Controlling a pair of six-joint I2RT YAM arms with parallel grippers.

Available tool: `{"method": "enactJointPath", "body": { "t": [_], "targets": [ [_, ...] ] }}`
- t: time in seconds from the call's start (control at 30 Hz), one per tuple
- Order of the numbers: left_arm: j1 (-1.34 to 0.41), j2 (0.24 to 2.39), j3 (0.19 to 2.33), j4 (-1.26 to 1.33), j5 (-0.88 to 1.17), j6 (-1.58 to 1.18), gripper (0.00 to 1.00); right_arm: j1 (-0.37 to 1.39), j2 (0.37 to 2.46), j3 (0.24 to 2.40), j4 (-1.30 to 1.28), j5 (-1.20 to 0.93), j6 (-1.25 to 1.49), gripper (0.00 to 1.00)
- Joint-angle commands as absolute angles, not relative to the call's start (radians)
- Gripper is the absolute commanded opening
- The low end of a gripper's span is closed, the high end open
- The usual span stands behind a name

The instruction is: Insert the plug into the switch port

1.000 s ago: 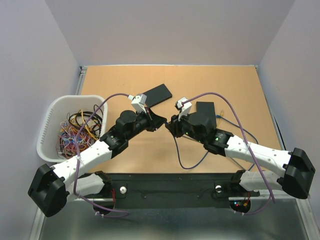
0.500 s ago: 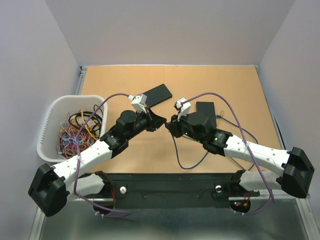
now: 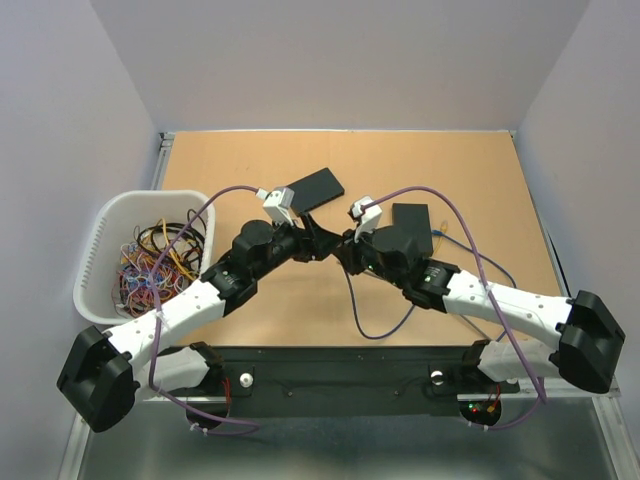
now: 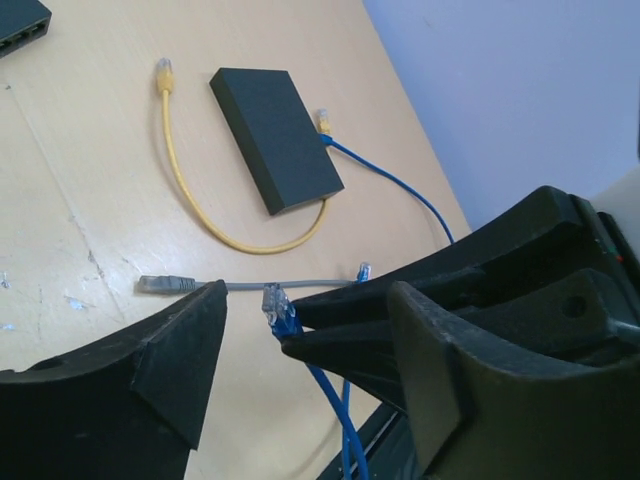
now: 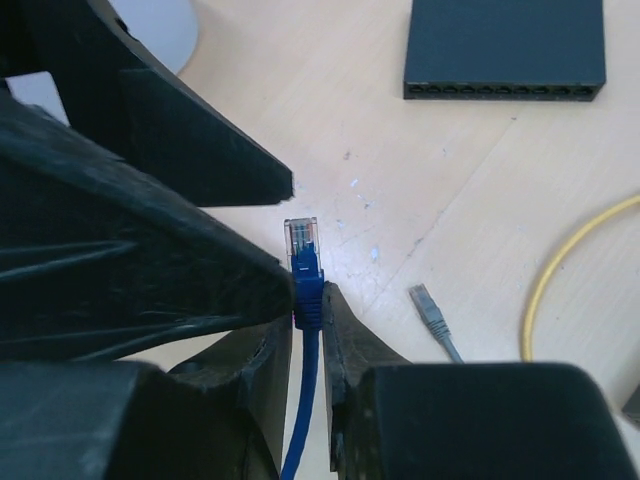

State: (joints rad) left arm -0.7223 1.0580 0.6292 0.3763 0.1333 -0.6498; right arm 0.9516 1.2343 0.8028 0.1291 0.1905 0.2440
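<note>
The blue cable's clear-tipped plug (image 5: 302,250) stands upright between my right gripper's (image 5: 305,300) fingers, which are shut on its blue boot. In the left wrist view the same plug (image 4: 275,305) sticks out of the right gripper's black fingers, in the gap of my open left gripper (image 4: 308,300), which touches nothing. The two grippers meet at the table's middle: left gripper (image 3: 318,240), right gripper (image 3: 345,250). The black switch (image 5: 505,50) lies flat ahead with its row of ports facing me; from above the switch (image 3: 310,187) lies behind the grippers.
A second black box (image 4: 278,135) lies to the right with a blue and a yellow cable (image 4: 200,200) at its end. A loose grey cable (image 4: 250,285) with its plug (image 5: 430,305) lies on the table. A white basket (image 3: 100,240) of cables stands at the left.
My left gripper has opened. The right gripper has closed a little further on the plug and edged left.
</note>
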Motion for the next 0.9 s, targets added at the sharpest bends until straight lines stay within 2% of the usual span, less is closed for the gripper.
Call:
{"method": "enactJointPath", "body": {
  "t": [0.0, 0.17, 0.4, 0.53, 0.67, 0.87],
  "targets": [
    [-0.681, 1.071, 0.656, 0.399, 0.112, -0.600, 0.80, 0.957, 1.246, 0.778, 0.189, 0.293, 0.262, 0.00],
    [-0.546, 1.175, 0.706, 0.446, 0.175, -0.560, 0.81, 0.895, 1.276, 0.758, 0.183, 0.315, 0.305, 0.00],
    [-0.388, 1.547, 0.926, 0.590, 0.221, -0.425, 0.81, 0.810, 1.382, 0.798, 0.158, 0.305, 0.342, 0.01],
    [-0.315, 1.849, 1.155, 0.560, 0.299, -0.457, 0.76, 0.677, 1.479, 0.908, 0.147, 0.235, 0.376, 0.01],
    [-0.279, 2.003, 1.354, 0.534, 0.315, -0.448, 0.76, 0.548, 1.664, 1.047, 0.138, 0.173, 0.365, 0.00],
    [-0.239, 2.246, 1.623, 0.397, 0.396, -0.436, 0.75, 0.492, 1.946, 1.322, 0.074, 0.163, 0.347, 0.00]
  ]
}}
